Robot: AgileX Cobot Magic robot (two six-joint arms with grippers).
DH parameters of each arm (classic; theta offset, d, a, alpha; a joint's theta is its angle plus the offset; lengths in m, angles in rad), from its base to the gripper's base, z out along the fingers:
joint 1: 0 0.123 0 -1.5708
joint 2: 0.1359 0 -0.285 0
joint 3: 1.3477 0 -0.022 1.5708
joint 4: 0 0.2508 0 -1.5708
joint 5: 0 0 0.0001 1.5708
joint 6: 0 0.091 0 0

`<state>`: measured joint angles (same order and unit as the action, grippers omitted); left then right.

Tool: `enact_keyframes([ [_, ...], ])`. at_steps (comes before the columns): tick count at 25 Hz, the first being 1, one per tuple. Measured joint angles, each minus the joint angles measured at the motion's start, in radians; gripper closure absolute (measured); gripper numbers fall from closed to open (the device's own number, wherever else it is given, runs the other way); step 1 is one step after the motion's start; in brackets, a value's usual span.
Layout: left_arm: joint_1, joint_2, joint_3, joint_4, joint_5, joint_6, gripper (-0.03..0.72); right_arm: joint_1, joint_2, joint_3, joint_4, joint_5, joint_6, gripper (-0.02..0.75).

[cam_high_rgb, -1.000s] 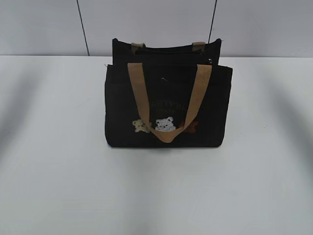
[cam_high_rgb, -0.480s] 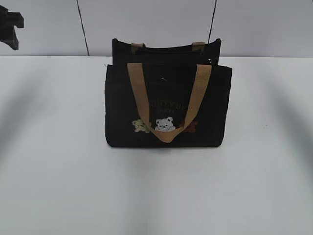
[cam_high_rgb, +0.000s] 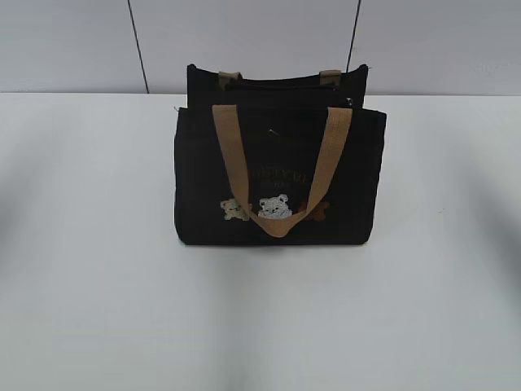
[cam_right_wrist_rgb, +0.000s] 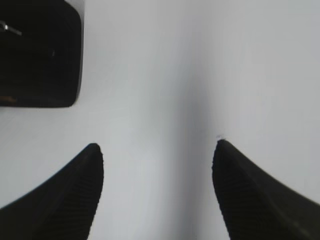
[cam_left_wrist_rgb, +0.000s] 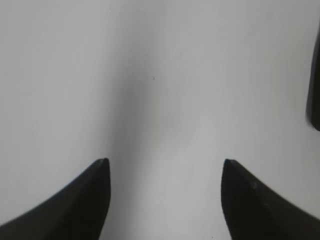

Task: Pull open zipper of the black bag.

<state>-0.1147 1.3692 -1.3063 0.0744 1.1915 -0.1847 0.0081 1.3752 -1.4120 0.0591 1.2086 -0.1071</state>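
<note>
The black bag (cam_high_rgb: 203,179) stands upright in the middle of the white table, its tan handle (cam_high_rgb: 228,155) hanging down the front over three little bears (cam_high_rgb: 275,208). The zipper (cam_high_rgb: 285,88) runs along the bag's top, with a small silver glint (cam_high_rgb: 351,102) at its right end. In the exterior view neither gripper shows. My left gripper (cam_left_wrist_rgb: 165,162) is open over bare table, with a black edge of the bag (cam_left_wrist_rgb: 315,75) at the far right. My right gripper (cam_right_wrist_rgb: 156,145) is open and empty too, with a corner of the bag (cam_right_wrist_rgb: 40,65) at the upper left.
The white table (cam_high_rgb: 98,309) stretches around the bag on all sides. A pale panelled wall (cam_high_rgb: 244,41) rises just behind it. Soft shadows of the arms lie on the table to the left and right.
Half a second ago a dark part of the left arm showed at the exterior view's upper left edge; it has since left the view. The bag has not moved.
</note>
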Motion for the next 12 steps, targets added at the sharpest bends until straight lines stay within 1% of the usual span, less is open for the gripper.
enact_keyframes([
  [9,0.0,-0.53,0.285,-0.009,0.023,0.003,0.173,0.0,-0.483,0.407,0.008,0.005,-0.032,0.223],
  [12,0.0,-0.718,0.38,-0.009,0.027,0.003,0.173,0.0,-0.684,0.54,0.011,0.008,-0.045,0.223],
])
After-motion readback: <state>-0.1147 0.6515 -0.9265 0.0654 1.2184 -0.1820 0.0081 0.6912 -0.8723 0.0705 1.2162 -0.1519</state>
